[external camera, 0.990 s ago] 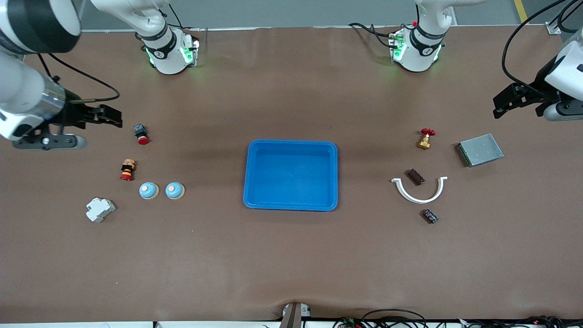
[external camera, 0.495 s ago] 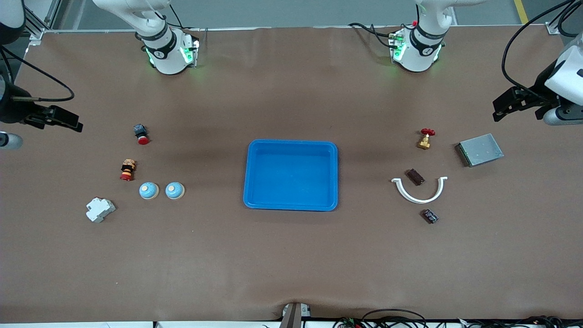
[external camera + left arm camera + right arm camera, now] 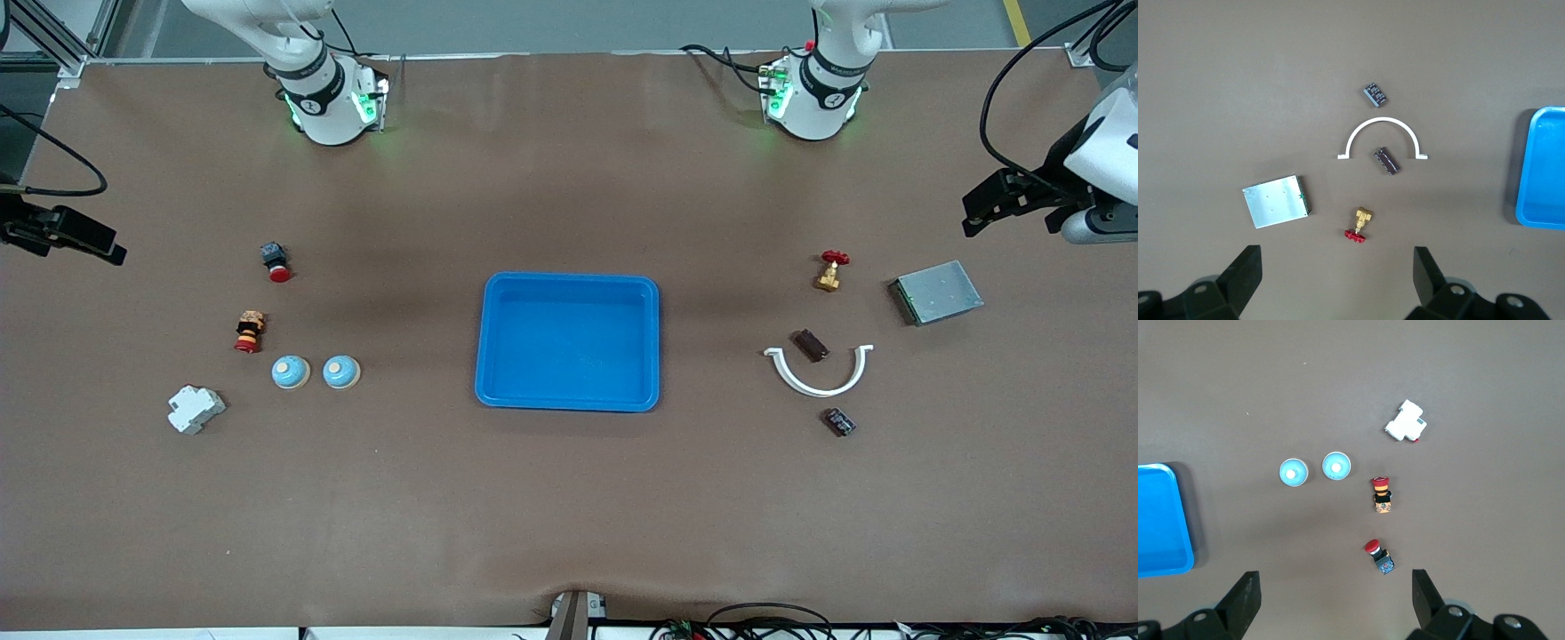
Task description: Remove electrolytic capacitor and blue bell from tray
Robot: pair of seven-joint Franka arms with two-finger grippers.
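Sitting empty at table centre: shallow bright-blue rectangular plastic tray (image 3: 569,342). Lying outside that tray: two blue dome bells (image 3: 316,372) toward the right arm's end, two small dark cylindrical capacitors (image 3: 838,421) toward the left arm's end. Hovering with jaws spread, well apart from the tray: right gripper (image 3: 1331,593) over the bells' end, left gripper (image 3: 1337,273) over the capacitors' end.

The tray (image 3: 569,342) stands alone mid-table with bare surface on every side, while approach is crowded toward the right arm's end by two blue bells (image 3: 316,372) and pushbuttons (image 3: 276,262), and toward the left arm's end by a white arc bracket (image 3: 819,373) and capacitors (image 3: 838,421).
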